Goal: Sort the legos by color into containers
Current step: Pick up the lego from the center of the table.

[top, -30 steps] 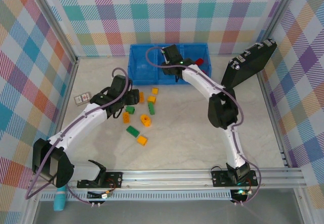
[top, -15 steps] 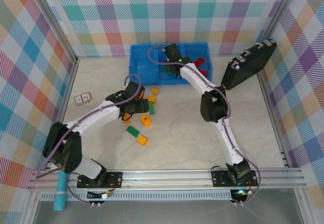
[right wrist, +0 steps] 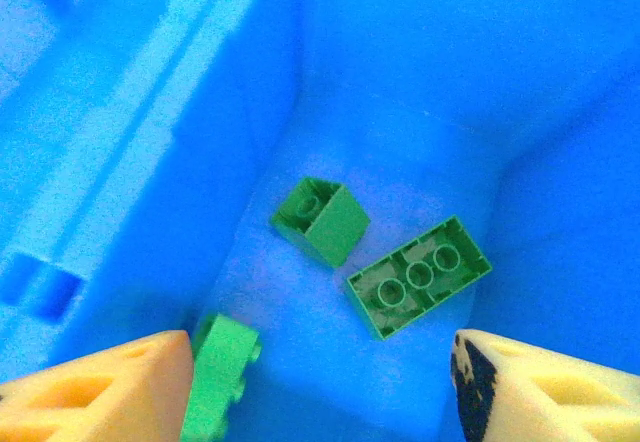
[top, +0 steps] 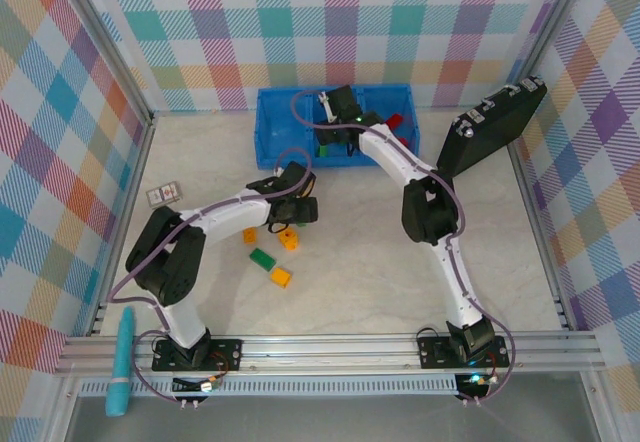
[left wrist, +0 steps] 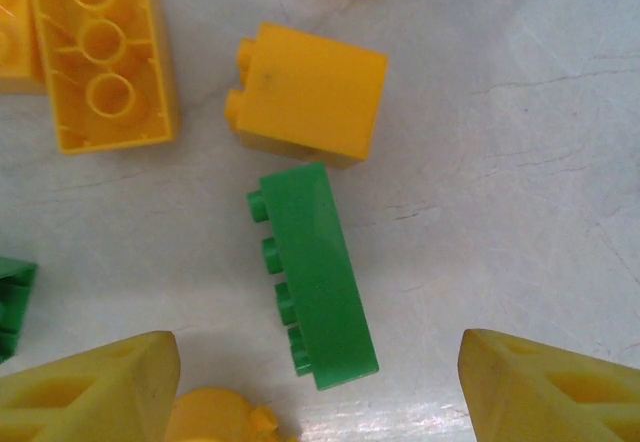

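Over the loose pile, the left claw (left wrist: 315, 362) hangs spread and empty astride a green lego (left wrist: 312, 277) lying on its side on the worktop (left wrist: 520, 162), its studs facing one finger. An orange brick (left wrist: 310, 92) touches the lego's far end, and a small yellow piece (left wrist: 215, 417) sits just beside that same finger. A careless close would likely nip a wrong colour, or slip on the studs and twist the lego free. The right claw (right wrist: 320, 362), also spread and empty, hovers above three green bricks (right wrist: 420, 275) in the middle compartment of the blue tray (top: 275, 112).
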Action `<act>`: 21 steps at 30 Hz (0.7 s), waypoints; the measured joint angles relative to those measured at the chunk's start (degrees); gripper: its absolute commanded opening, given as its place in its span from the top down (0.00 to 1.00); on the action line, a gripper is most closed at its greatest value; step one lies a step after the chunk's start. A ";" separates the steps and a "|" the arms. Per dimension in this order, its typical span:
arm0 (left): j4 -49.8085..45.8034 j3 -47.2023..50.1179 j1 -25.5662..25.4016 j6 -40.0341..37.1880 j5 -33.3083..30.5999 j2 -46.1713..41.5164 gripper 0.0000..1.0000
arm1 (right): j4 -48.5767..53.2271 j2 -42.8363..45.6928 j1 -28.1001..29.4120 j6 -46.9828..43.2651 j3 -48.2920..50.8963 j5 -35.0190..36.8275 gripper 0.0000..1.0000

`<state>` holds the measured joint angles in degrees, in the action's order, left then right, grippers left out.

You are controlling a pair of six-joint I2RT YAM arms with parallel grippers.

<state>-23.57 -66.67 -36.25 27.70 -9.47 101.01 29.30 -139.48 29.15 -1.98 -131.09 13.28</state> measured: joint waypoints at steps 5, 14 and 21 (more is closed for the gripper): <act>0.07 -1.03 -0.90 0.63 -0.17 3.39 0.33 | -1.51 4.76 0.00 0.00 3.58 -1.66 0.30; 0.85 -3.08 -1.18 2.40 -2.29 8.11 0.50 | -6.19 15.67 0.00 0.00 15.98 -3.34 0.30; 0.04 -4.11 -1.18 3.45 -4.31 9.99 0.67 | -9.09 24.20 0.00 0.02 29.09 -2.91 0.30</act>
<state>-23.53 -70.78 -37.43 31.16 -13.78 111.00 20.21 -115.28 29.15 -1.96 -102.00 10.37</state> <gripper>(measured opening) 0.371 0.705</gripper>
